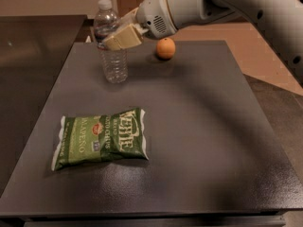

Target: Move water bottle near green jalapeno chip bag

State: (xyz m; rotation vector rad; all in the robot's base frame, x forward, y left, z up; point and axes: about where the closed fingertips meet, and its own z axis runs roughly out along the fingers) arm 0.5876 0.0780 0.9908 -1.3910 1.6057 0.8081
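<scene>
The water bottle point(115, 65), clear and ribbed with a white cap, stands near upright at the back left of the dark table point(199, 126). Its base is at or just above the surface. My gripper point(113, 39) reaches in from the upper right and is shut on the bottle around its label band; one tan finger point(124, 36) crosses the bottle's front. The green jalapeno chip bag point(100, 139) lies flat at the front left, well in front of the bottle and apart from it.
An orange fruit point(165, 48) sits at the back of the table, right of the bottle, under my white arm point(227, 4). A dark counter point(33, 46) adjoins the table's left side. The table's right edge borders lighter floor.
</scene>
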